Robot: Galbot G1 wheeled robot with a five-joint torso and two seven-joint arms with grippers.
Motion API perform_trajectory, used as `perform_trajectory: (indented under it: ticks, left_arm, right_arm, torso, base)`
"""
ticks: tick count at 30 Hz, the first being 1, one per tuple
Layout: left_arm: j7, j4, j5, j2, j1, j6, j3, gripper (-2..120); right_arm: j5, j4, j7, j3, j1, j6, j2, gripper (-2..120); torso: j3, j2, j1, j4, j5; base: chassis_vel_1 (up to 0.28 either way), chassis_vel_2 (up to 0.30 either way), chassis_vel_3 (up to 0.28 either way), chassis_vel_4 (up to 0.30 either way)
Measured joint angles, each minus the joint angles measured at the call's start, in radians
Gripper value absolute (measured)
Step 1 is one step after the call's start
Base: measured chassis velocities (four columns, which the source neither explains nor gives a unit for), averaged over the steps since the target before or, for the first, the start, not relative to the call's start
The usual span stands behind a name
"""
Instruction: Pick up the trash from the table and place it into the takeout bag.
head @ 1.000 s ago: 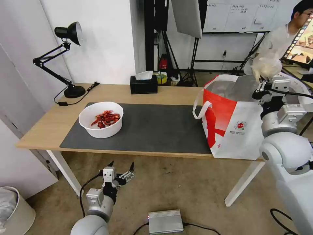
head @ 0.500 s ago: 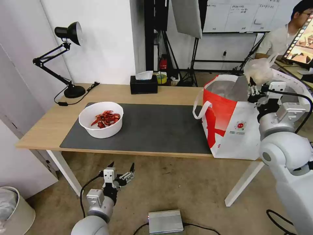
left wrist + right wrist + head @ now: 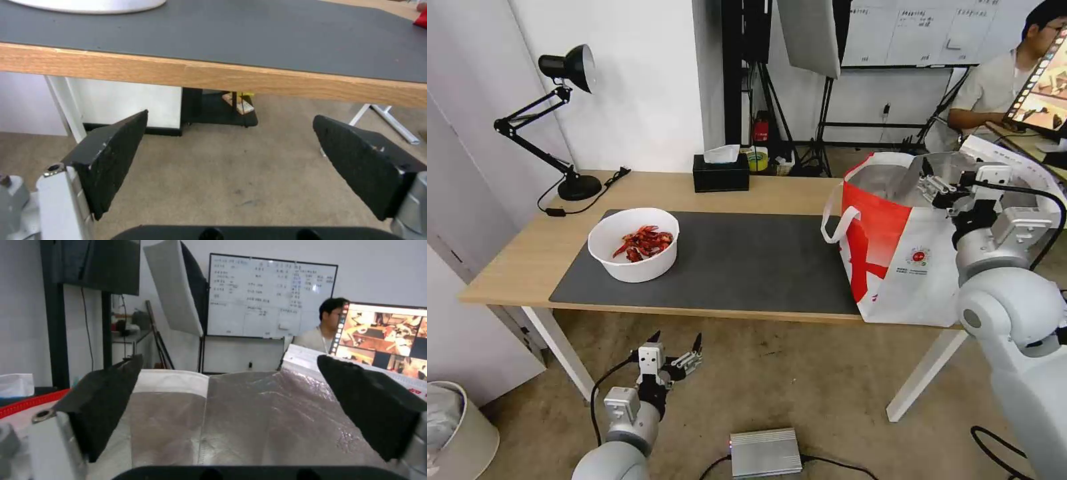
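Jaws spread wide and empty, the right gripper (image 3: pixel 935 181) hangs over the takeout bag's (image 3: pixel 904 267) foil-lined mouth at the table's (image 3: pixel 527 257) right end, while the left gripper (image 3: pixel 675 343), also spread, idles below the near edge, the white bowl (image 3: pixel 634 244) of red shells on the mat (image 3: pixel 740 263).

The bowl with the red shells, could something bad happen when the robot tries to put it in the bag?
Maybe. The white bowl is open on top and heaped with red shells, so tilting it could spill them onto the grey mat. The takeout bag stands at the table's end and looks soft, so a bump might tip it. The open right end effector hovers inside the bag's mouth and could snag the foil lining. The left end effector hangs open below the table edge.
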Motion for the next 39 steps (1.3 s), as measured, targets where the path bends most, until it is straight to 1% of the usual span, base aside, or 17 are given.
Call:
perform_trajectory:
  ticks: [4,6,7,9,10,12,13,15,16,19,20,26,27,31,35,38,39]
  left_arm:
    - [0.000,0.000,0.000,0.000,0.002,0.000,0.000,100]
    - [0.001,0.000,0.001,0.000,0.002,-0.001,0.000,100]
    - [0.001,0.000,0.001,0.000,0.002,-0.001,0.000,100]
    - [0.001,0.000,0.002,-0.001,0.002,-0.004,0.001,100]
    - [0.001,0.000,0.002,-0.001,0.002,-0.004,0.001,100]
    - [0.001,0.000,0.003,-0.001,0.003,-0.012,0.001,100]
    - [0.001,0.000,0.003,-0.001,0.003,-0.012,0.001,100]
    - [0.002,0.002,0.004,-0.001,0.004,-0.017,-0.001,100]
    - [0.002,0.002,0.004,-0.001,0.004,-0.017,-0.001,100]
    - [0.003,0.003,0.004,-0.001,0.004,-0.017,-0.006,100]
    - [0.003,0.003,0.004,-0.001,0.004,-0.017,-0.006,100]
    - [0.003,0.010,-0.001,0.001,-0.004,-0.018,-0.007,100]
    - [0.003,0.010,-0.001,0.001,-0.004,-0.018,-0.007,100]
    - [0.005,0.019,-0.003,0.002,-0.012,-0.019,-0.005,100]
    - [0.006,0.021,-0.005,0.003,-0.016,-0.019,-0.004,100]
    - [0.006,0.023,-0.008,0.005,-0.020,-0.019,-0.003,100]
    - [0.006,0.023,-0.008,0.005,-0.020,-0.019,-0.003,100]
  right_arm:
    - [-0.001,0.003,-0.008,0.000,-0.001,0.006,-0.001,100]
    - [0.001,0.007,-0.061,-0.002,-0.001,0.057,-0.001,100]
    - [0.001,0.007,-0.061,-0.002,-0.001,0.057,-0.001,100]
    - [0.014,0.010,-0.152,-0.010,-0.002,0.138,-0.001,100]
    - [0.014,0.010,-0.152,-0.010,-0.002,0.138,-0.001,100]
    - [0.034,0.013,-0.240,-0.025,-0.001,0.219,0.002,100]
    - [0.034,0.013,-0.240,-0.025,-0.001,0.219,0.002,100]
    - [0.059,0.014,-0.328,-0.048,0.000,0.307,0.008,100]
    - [0.059,0.014,-0.328,-0.048,0.000,0.307,0.008,100]
    - [0.096,0.025,-0.434,-0.081,-0.014,0.384,0.014,100]
    - [0.096,0.025,-0.434,-0.081,-0.014,0.384,0.014,100]
    - [0.128,0.037,-0.562,-0.141,-0.085,0.400,0.018,100]
    - [0.128,0.037,-0.562,-0.141,-0.085,0.400,0.018,100]
    - [0.134,0.038,-0.643,-0.159,-0.175,0.354,0.023,100]
    - [0.117,0.039,-0.640,-0.170,-0.222,0.324,0.033,100]
    - [0.081,0.043,-0.535,-0.188,-0.277,0.278,0.052,100]
    - [0.081,0.043,-0.535,-0.188,-0.277,0.278,0.052,100]
  torso:
    - [0.000,0.000,0.000,-0.0001,0.0000]
    - [0.000,0.000,0.000,0.0000,0.0000]
    - [0.000,0.000,0.000,0.0000,0.0000]
    - [0.000,0.000,0.000,0.0000,-0.0001]
    - [0.000,0.000,0.000,0.0000,-0.0001]
    - [0.000,0.000,0.000,0.0000,0.0000]
    - [0.000,0.000,0.000,0.0000,0.0000]
    - [0.000,0.000,0.000,0.0000,-0.0001]
    - [0.000,0.000,0.000,0.0000,-0.0001]
    - [0.000,0.000,0.000,0.0000,-0.0001]
    - [0.000,0.000,0.000,0.0000,-0.0001]
    - [0.000,0.000,0.000,0.0000,0.0000]
    - [0.000,0.000,0.000,0.0000,0.0000]
    - [0.000,0.000,0.000,0.0000,0.0000]
    - [0.000,0.000,0.000,0.0000,0.0000]
    - [0.000,0.000,0.000,0.0000,0.0000]
    - [0.000,0.000,0.000,0.0000,0.0000]
  base:
    - [0.000,0.000,0.000,0.000]
    - [0.000,0.000,0.000,0.000]
    - [0.000,0.000,0.000,0.000]
    - [0.000,0.000,0.000,0.000]
    - [0.000,0.000,0.000,0.000]
    - [0.000,0.000,0.000,0.000]
    - [0.000,0.000,0.000,0.000]
    - [0.000,0.000,0.000,0.000]
    - [0.000,0.000,0.000,0.000]
    - [0.000,0.000,0.000,0.000]
    - [0.000,0.000,0.000,0.000]
    - [0.000,0.000,0.000,0.000]
    - [0.000,0.000,0.000,0.000]
    - [0.000,0.000,0.000,0.000]
    - [0.000,0.000,0.000,0.000]
    - [0.000,0.000,0.000,0.000]
    - [0.000,0.000,0.000,0.000]
